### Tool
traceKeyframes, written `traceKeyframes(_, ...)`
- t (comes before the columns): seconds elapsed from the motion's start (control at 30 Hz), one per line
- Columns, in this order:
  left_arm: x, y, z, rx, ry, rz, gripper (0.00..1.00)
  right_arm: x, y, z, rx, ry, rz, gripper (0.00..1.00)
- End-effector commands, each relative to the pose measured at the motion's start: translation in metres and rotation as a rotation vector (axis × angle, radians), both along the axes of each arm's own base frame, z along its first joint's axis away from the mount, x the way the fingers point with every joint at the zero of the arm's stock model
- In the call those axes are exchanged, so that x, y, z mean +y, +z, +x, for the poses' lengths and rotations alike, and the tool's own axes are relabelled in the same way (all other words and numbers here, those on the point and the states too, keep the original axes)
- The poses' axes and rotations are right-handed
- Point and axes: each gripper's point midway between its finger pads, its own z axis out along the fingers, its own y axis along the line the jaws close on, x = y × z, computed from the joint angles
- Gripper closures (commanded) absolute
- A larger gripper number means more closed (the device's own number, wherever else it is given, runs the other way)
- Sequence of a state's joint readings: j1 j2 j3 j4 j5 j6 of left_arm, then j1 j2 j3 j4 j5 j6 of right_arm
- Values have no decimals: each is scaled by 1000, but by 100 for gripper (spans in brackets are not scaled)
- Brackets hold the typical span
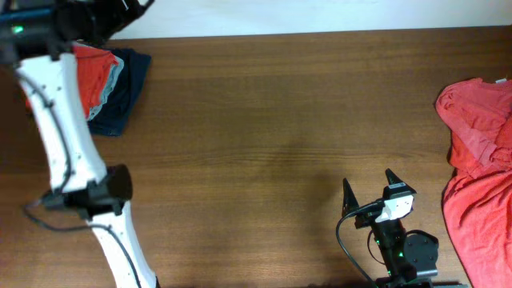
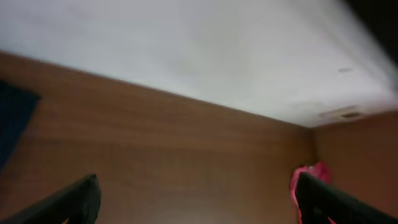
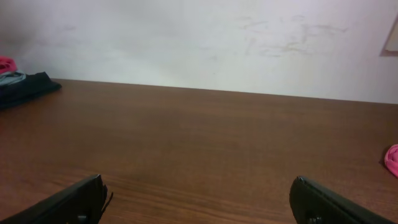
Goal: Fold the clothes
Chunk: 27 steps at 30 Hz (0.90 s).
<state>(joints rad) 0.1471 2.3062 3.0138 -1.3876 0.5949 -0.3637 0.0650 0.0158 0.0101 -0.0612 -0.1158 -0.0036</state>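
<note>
Right gripper (image 1: 368,181) and left gripper (image 2: 199,208) both gape wide, empty; best reach the crumpled clothes (image 1: 480,152) at overhead's right edge, pinching 1 layer only.

On the table (image 1: 256,120), folded pile (image 1: 108,84) sits left, loose clothes (image 1: 480,168) right.

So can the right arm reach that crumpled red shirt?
Probably yes: the right end effector is open and empty, the crumpled red shirt lies nearby, and only bare table separates them.
</note>
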Motion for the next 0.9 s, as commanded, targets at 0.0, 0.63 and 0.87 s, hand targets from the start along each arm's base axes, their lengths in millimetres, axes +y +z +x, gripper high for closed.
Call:
traceKeyframes(0.0,-9,88,-58,-188,-5,20,1,-5,-2,0,3,-29,4,1)
traceKeyframes(0.63,-14,112,-171,-123,65,127,1,-5,-2,0,3,-29,4,1)
traceKeyframes(0.87,-24,80,-169,-103,102,236,0,-5,-2,0,4,-29,4,1)
